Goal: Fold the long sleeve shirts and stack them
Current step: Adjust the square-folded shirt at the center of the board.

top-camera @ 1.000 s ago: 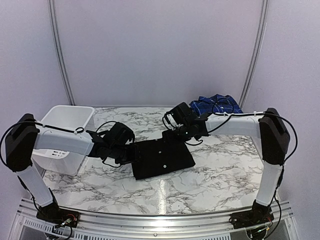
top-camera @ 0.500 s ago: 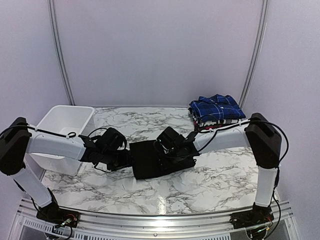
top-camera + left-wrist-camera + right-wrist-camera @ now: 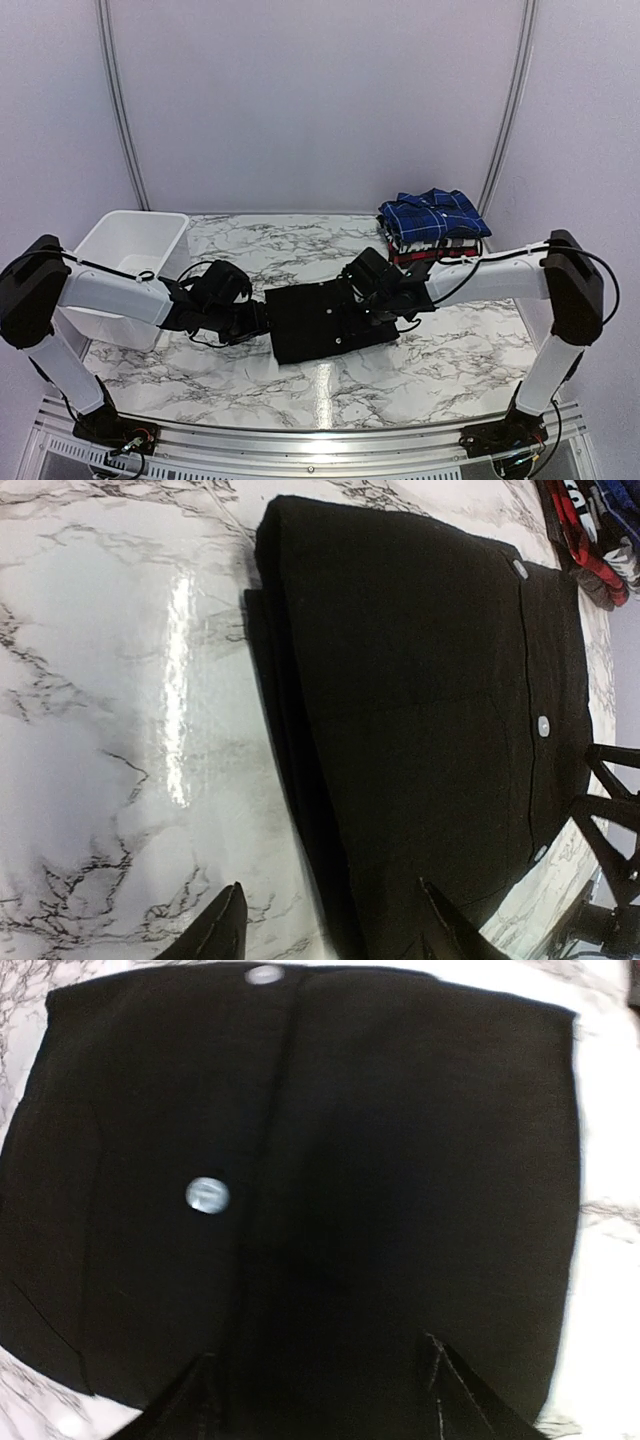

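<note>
Jaws both apart, empty | black shirt [image 3: 305, 325] — buttons [image 3: 207, 1194] clear at wrists | basket [image 3: 135, 240] — overhead only

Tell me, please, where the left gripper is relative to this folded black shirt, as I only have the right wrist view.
Observer: The left gripper is open at the black shirt's left edge, one finger over the marble table, the other over the cloth.
Operator: Thank you. Is there a stack already?
Observer: The stack of folded plaid shirts sits at the table's far right corner, apart from the black one, with the blue-and-white shirt on top.
Operator: Is anything on the left?
Observer: A white plastic basket stands at the table's far left corner.
</note>
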{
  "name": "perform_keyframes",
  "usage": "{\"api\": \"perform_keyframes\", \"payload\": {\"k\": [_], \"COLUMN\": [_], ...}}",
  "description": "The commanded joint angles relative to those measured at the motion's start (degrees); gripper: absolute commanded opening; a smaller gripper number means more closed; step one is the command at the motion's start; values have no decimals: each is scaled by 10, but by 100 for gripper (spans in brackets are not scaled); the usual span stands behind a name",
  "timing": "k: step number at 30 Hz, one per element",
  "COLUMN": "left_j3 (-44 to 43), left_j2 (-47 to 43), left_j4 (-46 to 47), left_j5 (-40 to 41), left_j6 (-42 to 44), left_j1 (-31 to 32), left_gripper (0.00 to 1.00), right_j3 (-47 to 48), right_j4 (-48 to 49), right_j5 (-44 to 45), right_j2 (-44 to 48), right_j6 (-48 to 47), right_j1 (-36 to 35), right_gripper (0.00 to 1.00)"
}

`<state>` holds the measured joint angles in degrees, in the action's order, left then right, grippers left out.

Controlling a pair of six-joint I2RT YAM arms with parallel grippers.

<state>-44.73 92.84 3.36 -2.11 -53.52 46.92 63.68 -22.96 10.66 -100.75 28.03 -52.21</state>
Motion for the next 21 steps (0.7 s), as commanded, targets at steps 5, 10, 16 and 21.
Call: {"api": "perform_keyframes", "payload": {"k": [5, 10, 16, 21], "left_j3": [7, 2, -13, -29], "left_j2": [40, 53, 70, 88], "left_j4": [65, 52, 34, 25], "left_j5": [-37, -36, -38, -43], "left_j6": [-14, -14, -14, -15], "left_j1": [-3, -3, 2, 6], "left_gripper": [52, 51, 48, 43], "right_j3": [-127, -167, -198, -212], "right_j4": [37, 51, 61, 62], "right_j5": [-36, -46, -64, -67], "right_j2": [91, 91, 96, 109], "right_j6": [30, 39, 47, 51], "right_j1": [59, 62, 61, 59], "right_gripper": [54, 48, 47, 47]}}
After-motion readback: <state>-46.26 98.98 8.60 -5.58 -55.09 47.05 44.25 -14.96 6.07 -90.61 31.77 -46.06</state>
